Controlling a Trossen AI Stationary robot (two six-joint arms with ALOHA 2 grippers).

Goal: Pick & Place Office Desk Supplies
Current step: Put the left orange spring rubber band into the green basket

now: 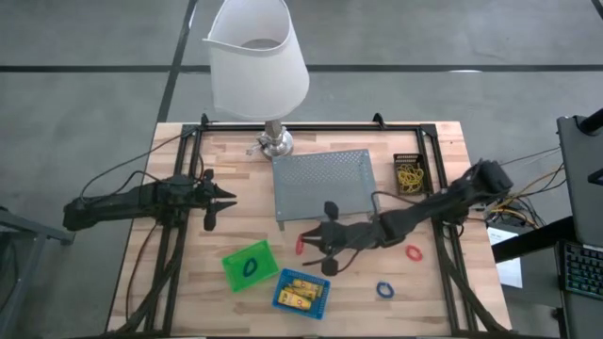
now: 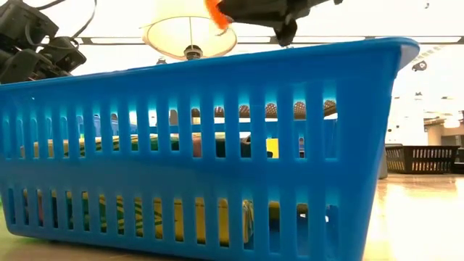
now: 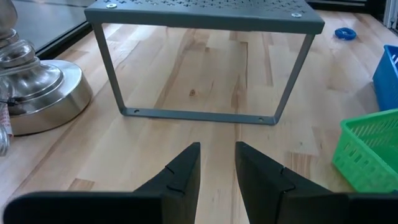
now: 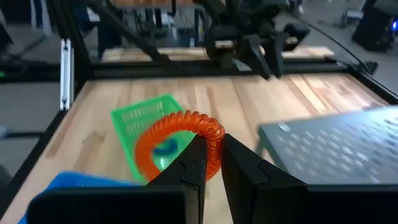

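Note:
My right gripper (image 1: pixel 307 244) reaches in from the table's right, shut on a red coiled loop (image 4: pixel 177 134). It hangs above the wood between the grey mesh tray (image 1: pixel 323 182) and the green bin (image 1: pixel 250 265). The green bin holds a blue loop (image 4: pixel 165 148). Beside it, the blue bin (image 1: pixel 301 291) holds yellow sticks. The black bin (image 1: pixel 410 174) at the back right holds yellow rubber bands. A second red loop (image 1: pixel 414 252) and a blue loop (image 1: pixel 384 289) lie flat on the table. My left gripper (image 3: pixel 217 165) waits open at the table's left. My right gripper pinches one side of the red loop's coil (image 4: pixel 214 142) between its two fingers (image 4: pixel 198 163). They come from the table's right, nearly level and slanting a little down. The ring stands out ahead of the fingertips, lifted clear of the table.
A white-shaded lamp (image 1: pixel 256 56) stands on its metal base (image 1: pixel 275 143) at the back, next to the grey tray. Black frame rails (image 1: pixel 179 235) run along the table's left and right sides. In the low view the blue bin's wall (image 2: pixel 203 145) fills nearly everything.

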